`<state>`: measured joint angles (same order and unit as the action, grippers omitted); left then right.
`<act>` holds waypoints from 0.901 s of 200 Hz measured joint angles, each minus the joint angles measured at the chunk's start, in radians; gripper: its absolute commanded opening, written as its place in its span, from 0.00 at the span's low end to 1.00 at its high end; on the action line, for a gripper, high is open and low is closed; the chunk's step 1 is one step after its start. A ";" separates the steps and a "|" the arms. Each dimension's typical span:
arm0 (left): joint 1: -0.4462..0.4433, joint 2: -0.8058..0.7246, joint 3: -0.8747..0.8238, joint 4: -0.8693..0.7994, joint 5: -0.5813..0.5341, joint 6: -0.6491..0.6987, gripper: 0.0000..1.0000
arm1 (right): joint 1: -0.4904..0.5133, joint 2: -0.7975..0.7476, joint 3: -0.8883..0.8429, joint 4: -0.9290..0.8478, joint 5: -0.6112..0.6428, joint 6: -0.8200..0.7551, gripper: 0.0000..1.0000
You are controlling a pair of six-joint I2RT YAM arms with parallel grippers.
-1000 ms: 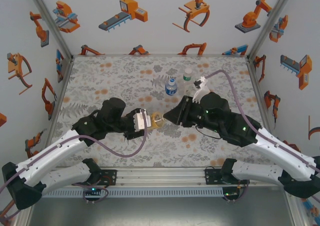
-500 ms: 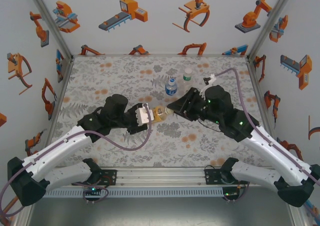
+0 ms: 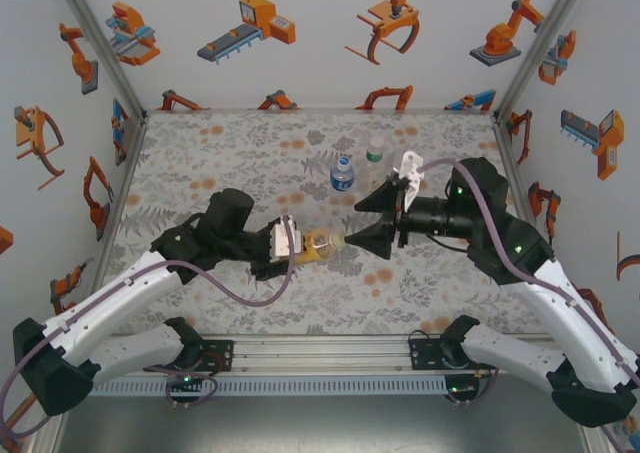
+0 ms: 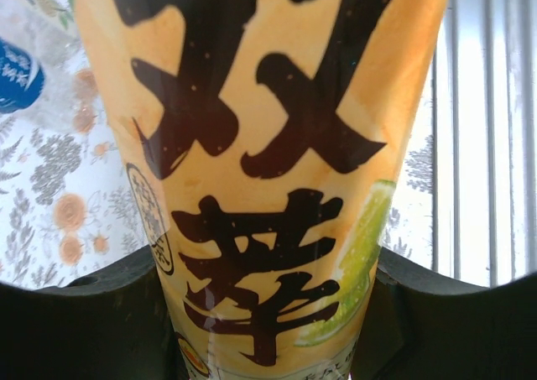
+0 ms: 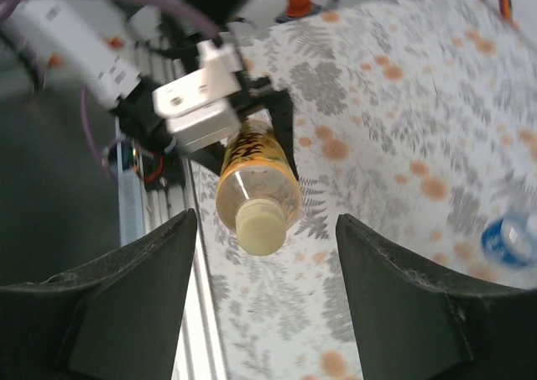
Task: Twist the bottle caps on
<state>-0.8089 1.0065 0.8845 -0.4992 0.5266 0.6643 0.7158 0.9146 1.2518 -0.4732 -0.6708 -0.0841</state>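
The yellow-labelled bottle [image 3: 316, 244] with dark characters lies sideways above the mat, and my left gripper [image 3: 296, 245] is shut on its body. In the left wrist view the label [image 4: 268, 145] spans the gap between both fingers [image 4: 75, 330]. A pale cap [image 5: 260, 226] sits on its neck, pointing at my right gripper [image 5: 267, 229]. That gripper is open. Its fingers [image 5: 126, 304] stand either side of the cap with a gap on each side. From above, the right gripper [image 3: 356, 223] is just right of the cap [image 3: 339, 239].
Two more bottles stand upright behind the grippers: a clear blue-labelled one [image 3: 342, 174] and a pale green-white one [image 3: 374, 154]. The blue one also shows at the right edge of the right wrist view [image 5: 508, 238]. The metal rail [image 3: 320, 355] runs along the near table edge.
My right gripper has opened its jaws off the cap, and its arm has swung out to the right. The left arm shifted a little, still holding the yellow bottle.
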 measured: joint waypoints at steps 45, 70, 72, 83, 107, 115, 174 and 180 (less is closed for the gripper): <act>0.000 -0.003 0.000 -0.028 0.063 0.010 0.00 | 0.000 0.035 0.006 -0.032 -0.165 -0.263 0.56; 0.000 -0.004 0.002 -0.034 0.076 0.013 0.00 | 0.000 0.049 -0.021 -0.024 -0.206 -0.307 0.52; 0.000 -0.004 0.002 -0.034 0.077 0.013 0.00 | 0.000 0.049 -0.025 -0.023 -0.208 -0.309 0.52; 0.000 -0.004 0.003 -0.036 0.077 0.013 0.00 | 0.000 0.050 -0.044 -0.020 -0.216 -0.315 0.50; 0.000 -0.005 0.004 -0.036 0.077 0.013 0.00 | 0.000 0.050 -0.084 -0.005 -0.229 -0.317 0.48; 0.000 -0.006 0.004 -0.036 0.077 0.013 0.00 | 0.000 0.050 -0.095 0.003 -0.231 -0.316 0.47; 0.001 -0.010 0.004 -0.035 0.077 0.012 0.00 | 0.001 0.051 -0.129 0.053 -0.246 -0.290 0.38; 0.001 -0.010 0.004 -0.035 0.077 0.012 0.00 | 0.001 0.051 -0.131 0.060 -0.250 -0.284 0.39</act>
<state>-0.8078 0.9962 0.8883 -0.5343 0.6033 0.6762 0.7170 0.9657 1.1206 -0.4129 -0.9211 -0.3683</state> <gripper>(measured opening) 0.545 0.390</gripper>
